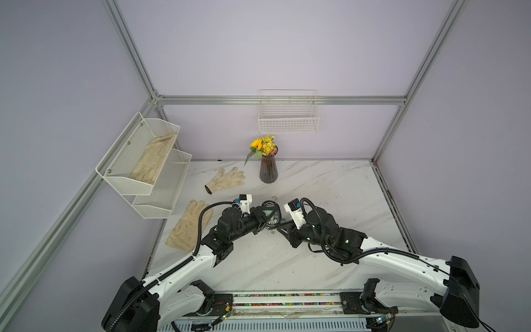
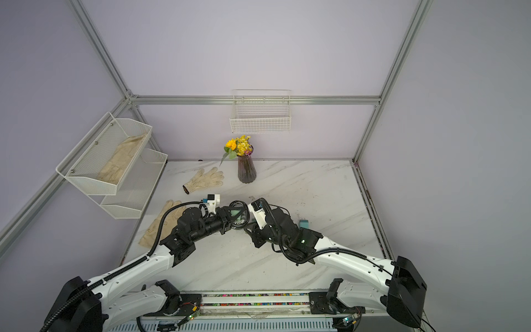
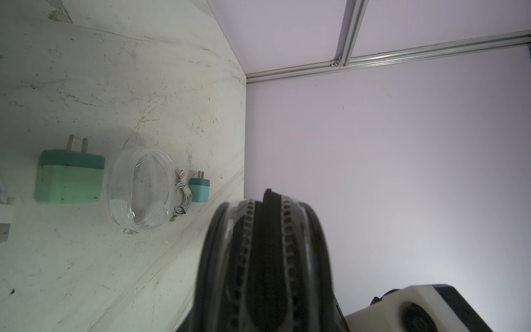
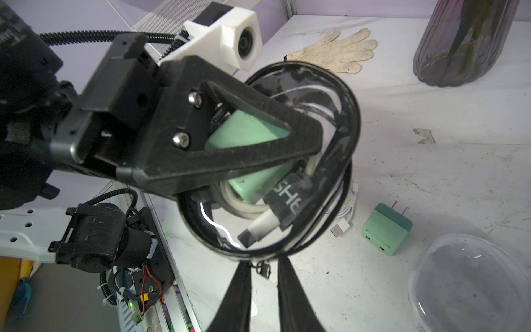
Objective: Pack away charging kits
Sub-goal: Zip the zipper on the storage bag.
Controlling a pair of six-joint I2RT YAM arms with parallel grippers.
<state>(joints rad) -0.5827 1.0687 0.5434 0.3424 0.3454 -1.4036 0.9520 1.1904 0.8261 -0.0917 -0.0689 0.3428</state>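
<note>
My left gripper [image 1: 265, 217] is shut on a black-rimmed clear case [image 4: 342, 120] and holds it on edge above the table. One of its fingers [image 4: 230, 161] lies across the case's face. Inside the case sit a mint-green charger [image 4: 253, 181] and a coiled cable [image 4: 247, 209]. My right gripper [image 4: 265, 260] is at the case's lower rim, its jaws narrowly apart with the zip pull [image 4: 265, 268] between them. On the table lie another mint-green charger [image 4: 386, 228], a clear case [image 3: 142, 189], a white cable [image 3: 181, 195] and a light blue charger [image 3: 199, 189].
Two cream gloves [image 1: 227, 179] [image 1: 189, 227] lie at the left of the marble table [image 1: 330, 186], and a third is in the white two-tier rack [image 1: 143, 166] on the left wall. A vase of flowers [image 1: 268, 169] stands at the back under a wire basket [image 1: 288, 115].
</note>
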